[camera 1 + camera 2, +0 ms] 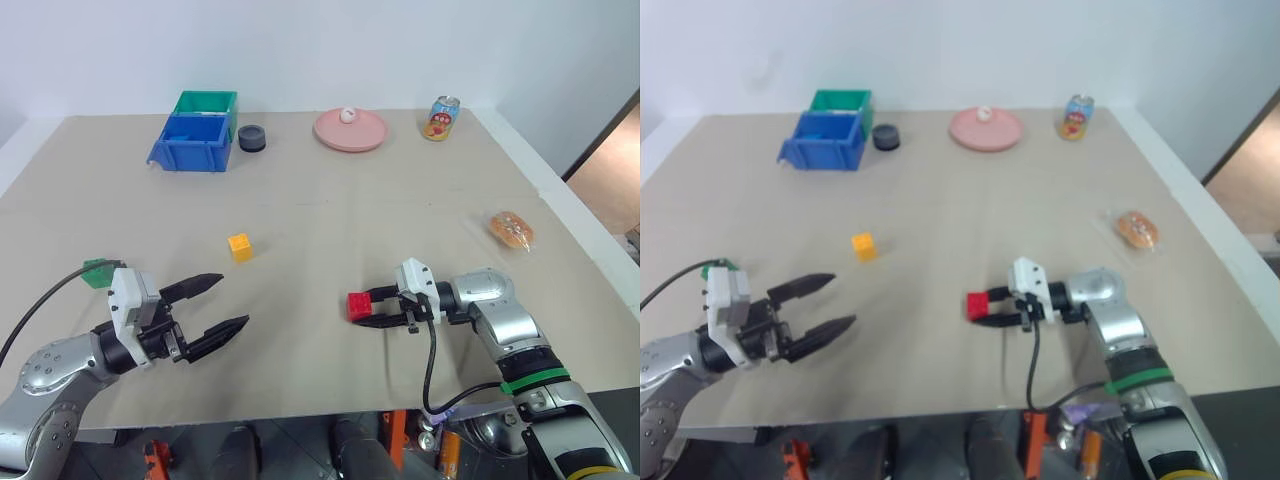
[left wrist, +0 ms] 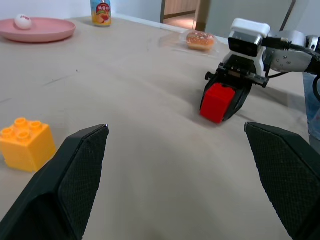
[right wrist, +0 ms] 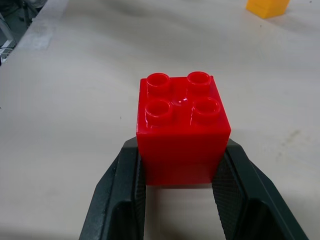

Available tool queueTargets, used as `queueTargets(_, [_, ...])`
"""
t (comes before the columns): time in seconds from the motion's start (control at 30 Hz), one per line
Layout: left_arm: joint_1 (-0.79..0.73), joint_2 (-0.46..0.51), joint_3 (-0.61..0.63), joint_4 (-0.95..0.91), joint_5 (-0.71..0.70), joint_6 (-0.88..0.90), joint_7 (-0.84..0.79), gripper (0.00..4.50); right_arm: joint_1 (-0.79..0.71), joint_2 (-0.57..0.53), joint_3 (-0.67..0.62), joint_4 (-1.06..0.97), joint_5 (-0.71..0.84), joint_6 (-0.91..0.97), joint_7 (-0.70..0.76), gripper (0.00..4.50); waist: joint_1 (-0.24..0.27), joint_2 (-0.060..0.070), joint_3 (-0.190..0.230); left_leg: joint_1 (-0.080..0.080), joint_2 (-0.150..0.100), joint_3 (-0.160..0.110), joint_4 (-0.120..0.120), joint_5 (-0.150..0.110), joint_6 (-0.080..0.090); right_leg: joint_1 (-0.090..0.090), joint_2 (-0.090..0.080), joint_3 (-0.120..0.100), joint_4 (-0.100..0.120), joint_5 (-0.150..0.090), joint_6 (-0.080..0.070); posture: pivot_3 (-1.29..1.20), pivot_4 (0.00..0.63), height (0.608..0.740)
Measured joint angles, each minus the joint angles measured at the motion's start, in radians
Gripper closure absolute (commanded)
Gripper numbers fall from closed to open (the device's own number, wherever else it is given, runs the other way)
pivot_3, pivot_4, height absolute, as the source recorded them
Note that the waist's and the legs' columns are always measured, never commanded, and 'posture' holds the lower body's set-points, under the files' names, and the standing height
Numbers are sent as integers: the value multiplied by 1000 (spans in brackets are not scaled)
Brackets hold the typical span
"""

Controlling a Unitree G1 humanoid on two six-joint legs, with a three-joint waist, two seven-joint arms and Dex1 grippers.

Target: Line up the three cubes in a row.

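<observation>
1. A beige surface [image 1: 330, 200] runs back to a white wall, with a blue bin [image 1: 192, 142] and a green bin [image 1: 205, 101] at its far left, a pink plate [image 1: 350, 131] holding an egg [image 1: 348, 115] at the far middle, a drink can [image 1: 441, 117] beyond that, and a wrapped bun [image 1: 511, 229] near the right edge.
2. The right end effector [image 1: 368, 308] grips the red cube [image 1: 359, 306] by two opposite sides, studs up, low at the near right of the surface; whether the cube touches the surface cannot be told. The side grip appears meant to keep the cube upright and square for setting down.
3. The yellow cube [image 1: 240, 245] sits alone near the middle left, well apart from the red one, and looks like the anchor for the row.
4. The green cube [image 1: 99, 270] lies at the near left, partly hidden behind the left arm.
5. The left end effector [image 1: 232, 304] hangs wide open and empty, pointing across the surface toward the right arm, probably waiting its turn at the green cube.
6. No row is formed yet.
</observation>
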Motion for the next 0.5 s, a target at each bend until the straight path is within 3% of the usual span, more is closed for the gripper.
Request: queueTargets(0.5, [-35, 0, 0, 0, -1, 22, 23, 0, -71, 17, 31, 114, -37, -64, 45, 3266, -1, 0, 0, 5, 0, 0, 0, 0, 0, 5, 0, 0, 0, 0, 0, 0, 150, 736])
